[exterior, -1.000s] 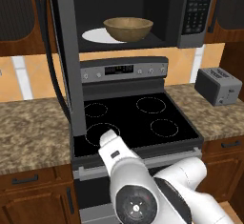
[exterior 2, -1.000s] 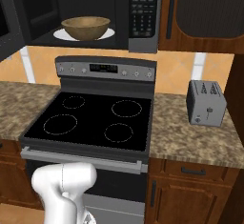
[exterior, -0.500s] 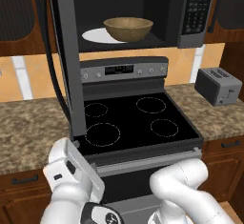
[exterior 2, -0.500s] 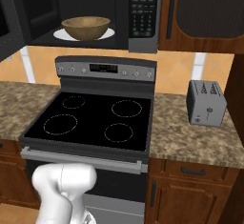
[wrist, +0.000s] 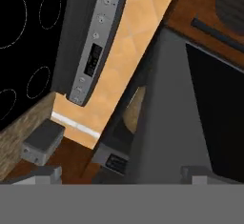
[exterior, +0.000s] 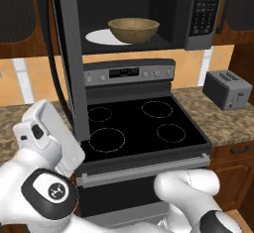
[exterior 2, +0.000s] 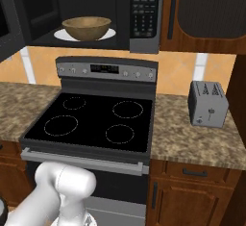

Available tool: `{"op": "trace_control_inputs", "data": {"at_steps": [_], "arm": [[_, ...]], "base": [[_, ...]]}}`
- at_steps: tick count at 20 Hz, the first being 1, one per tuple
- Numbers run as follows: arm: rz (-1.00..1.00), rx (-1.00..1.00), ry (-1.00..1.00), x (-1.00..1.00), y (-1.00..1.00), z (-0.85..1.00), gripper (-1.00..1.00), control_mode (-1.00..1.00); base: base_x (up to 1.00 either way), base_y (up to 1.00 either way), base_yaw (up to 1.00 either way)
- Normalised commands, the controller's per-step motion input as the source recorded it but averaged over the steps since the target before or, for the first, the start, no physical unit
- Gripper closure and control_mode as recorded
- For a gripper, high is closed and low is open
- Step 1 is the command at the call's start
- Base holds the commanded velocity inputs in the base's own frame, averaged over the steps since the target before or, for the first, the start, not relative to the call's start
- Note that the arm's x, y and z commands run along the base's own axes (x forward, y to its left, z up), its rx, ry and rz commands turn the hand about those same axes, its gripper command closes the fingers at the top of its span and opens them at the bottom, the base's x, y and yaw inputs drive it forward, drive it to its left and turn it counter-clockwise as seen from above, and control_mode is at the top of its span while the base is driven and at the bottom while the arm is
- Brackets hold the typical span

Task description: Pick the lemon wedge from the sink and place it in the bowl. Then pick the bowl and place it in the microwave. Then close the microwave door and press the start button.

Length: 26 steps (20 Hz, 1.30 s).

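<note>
Speckled granite counter [exterior 2: 192, 145] flanks the glossy black stove [exterior 2: 93, 124]. Down left of the stove, the gripper [wrist: 121, 173] has its fingers spread apart, empty. Above the stove, the round wooden bowl [exterior: 133, 29] sits inside the microwave [exterior: 149, 9], its steel-framed microwave door [exterior: 69, 58] swung open.

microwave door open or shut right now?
Open. The microwave door swings out to the left, leaving the cavity exposed with the bowl sitting on the white plate inside.

flat, even rendered light; soft, slightly blurry edges.
</note>
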Motion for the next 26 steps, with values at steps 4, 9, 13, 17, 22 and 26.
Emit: {"op": "trace_control_inputs", "data": {"at_steps": [4, 9, 13, 17, 22, 26], "arm": [[-0.32, 0.0, -0.13, 0.0, -0.71, 0.76, -1.0, -1.0], [-0.29, 0.0, -0.08, 0.0, -1.0, 0.38, -1.0, -1.0], [-0.21, 0.01, 0.0, 0.25, -1.0, 0.18, -1.0, -1.0], [-0.12, 0.03, 0.06, 0.78, -1.0, 0.32, -1.0, -1.0], [0.0, 0.02, 0.15, 0.98, -1.0, 0.36, -1.0, -1.0], [0.03, 0.01, 0.28, 1.0, -1.0, 0.13, -1.0, -1.0]], "base": [[0.0, 0.0, 0.0], [0.0, 0.0, 0.0], [0.0, 0.0, 0.0], [0.0, 0.0, 0.0], [0.0, 0.0, 0.0], [0.0, 0.0, 0.0]]}}
